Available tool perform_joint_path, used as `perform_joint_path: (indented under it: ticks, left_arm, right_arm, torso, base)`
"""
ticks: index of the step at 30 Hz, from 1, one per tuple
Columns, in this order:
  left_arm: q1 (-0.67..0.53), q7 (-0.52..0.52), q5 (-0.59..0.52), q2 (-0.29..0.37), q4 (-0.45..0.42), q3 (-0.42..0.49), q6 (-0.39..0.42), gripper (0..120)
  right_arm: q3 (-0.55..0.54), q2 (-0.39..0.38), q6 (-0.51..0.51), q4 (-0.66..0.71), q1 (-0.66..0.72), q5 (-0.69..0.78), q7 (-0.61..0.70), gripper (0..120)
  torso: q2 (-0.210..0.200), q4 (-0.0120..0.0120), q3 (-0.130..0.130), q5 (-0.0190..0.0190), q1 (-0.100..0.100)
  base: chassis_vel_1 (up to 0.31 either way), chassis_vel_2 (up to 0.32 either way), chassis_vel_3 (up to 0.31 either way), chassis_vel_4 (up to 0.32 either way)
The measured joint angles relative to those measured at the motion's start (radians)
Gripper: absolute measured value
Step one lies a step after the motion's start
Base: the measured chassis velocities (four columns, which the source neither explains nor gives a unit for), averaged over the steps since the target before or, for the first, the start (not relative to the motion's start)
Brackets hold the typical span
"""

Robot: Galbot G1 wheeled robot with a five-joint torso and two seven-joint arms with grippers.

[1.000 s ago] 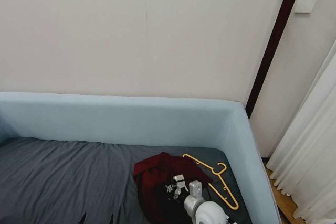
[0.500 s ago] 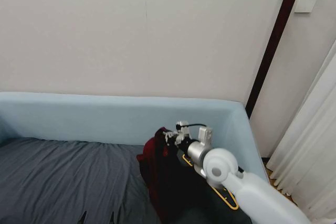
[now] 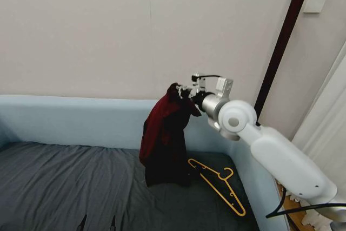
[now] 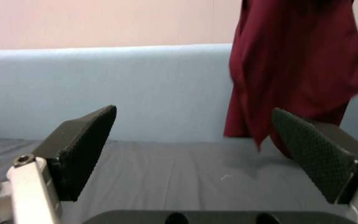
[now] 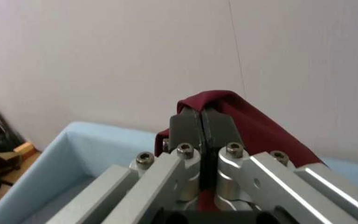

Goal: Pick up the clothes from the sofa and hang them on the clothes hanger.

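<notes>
The robot's right gripper [image 3: 183,91], fingers pinched tight on a fold of the dark red garment [image 3: 165,139], holds the cloth up before the wall, above the backrest of the pale blue sofa [image 3: 81,120]. The garment's hem hangs near the grey seat [image 3: 65,182], where a yellow hanger [image 3: 219,179] lies flat just beside it. The left gripper [image 4: 193,112] hovers low over the seat, fingers spread wide and holding nothing.
</notes>
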Motion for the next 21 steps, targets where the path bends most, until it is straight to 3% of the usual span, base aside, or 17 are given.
perform_joint_path:
  ticks: [9,21]
  left_arm:
    - [-0.006,0.0,-0.004,0.002,0.014,0.002,-0.001,98]
    - [-0.009,-0.003,-0.022,-0.015,0.023,-0.008,-0.024,98]
  right_arm:
    - [-0.052,-0.028,-0.002,0.107,-0.052,-0.007,0.005,0]
    - [-0.176,0.155,0.046,-0.136,0.149,-0.035,-0.045,0]
  torso:
    - [0.0,-0.0005,0.0,0.0003,0.0]
    - [0.0,0.0003,0.0,-0.0004,0.0]
  base:
    - [0.0,0.0,0.0,0.0]
    - [0.0,0.0,0.0,0.0]
